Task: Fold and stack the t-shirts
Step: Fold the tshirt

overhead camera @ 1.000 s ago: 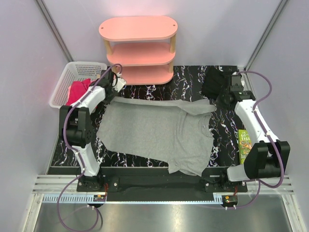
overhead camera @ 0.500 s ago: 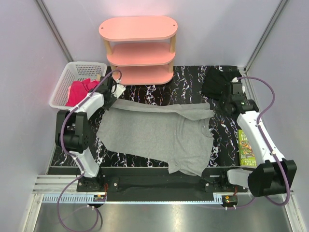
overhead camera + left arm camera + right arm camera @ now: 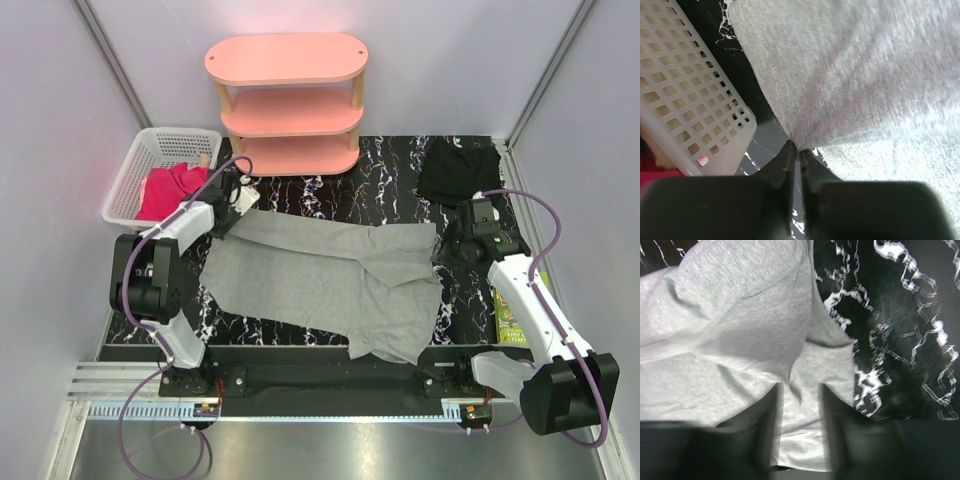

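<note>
The grey t-shirt lies spread on the black marbled table, its far edge folded forward over the body. My left gripper is at the fold's left corner. In the left wrist view its jaws are parted by a thin slit, and the grey cloth bunches right at the tips. My right gripper is at the fold's right end. Its jaws are partly open, straddling grey cloth that lies loose under them. A black t-shirt sits bundled at the back right.
A white basket at the back left holds a magenta-pink bundle; its wall is close to my left fingers. A pink three-tier shelf stands at the back. A green book lies by the right edge.
Both grippers came toward the near side and lowered, carrying the grey shirt's far edge over its body. Both jaws have since parted, the right one partway.
</note>
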Controlling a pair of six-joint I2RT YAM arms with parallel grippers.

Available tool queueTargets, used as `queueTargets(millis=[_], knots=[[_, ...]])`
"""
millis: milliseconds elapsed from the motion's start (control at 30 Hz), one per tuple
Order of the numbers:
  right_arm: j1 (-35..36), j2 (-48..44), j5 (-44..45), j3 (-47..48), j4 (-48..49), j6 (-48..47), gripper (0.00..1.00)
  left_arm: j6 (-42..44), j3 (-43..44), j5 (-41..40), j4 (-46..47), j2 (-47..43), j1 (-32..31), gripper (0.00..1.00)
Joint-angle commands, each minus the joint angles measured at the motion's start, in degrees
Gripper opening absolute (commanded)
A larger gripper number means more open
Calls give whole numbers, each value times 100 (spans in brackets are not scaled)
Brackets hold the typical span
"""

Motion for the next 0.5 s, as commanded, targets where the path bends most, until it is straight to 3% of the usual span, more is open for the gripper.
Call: queueTargets(millis=[0,33,67,100,133,233,333,467], knots=[[122,-112,-290,-122,-67,97,66,78,-15,-97,199,-156,11,21],[123,-104,-335,-122,-68,123,71,86,-15,-106,164,-173,11,33],[123,-86,-378,-35,-102,123,81,78,20,-123,129,-199,11,38],[131,-86,-422,35,-129,132,84,78,107,-62,59,-234,2,40],[131,-86,-423,123,-181,123,84,60,152,-36,-89,-330,2,43],[123,19,-265,571,-138,-8,77,-10,380,105,-318,-602,-51,64],[131,519,-1,1002,141,-131,70,-168,670,237,-512,-761,-261,67],[123,1659,-115,1476,722,-61,68,-458,1135,509,-688,-508,-604,68]])
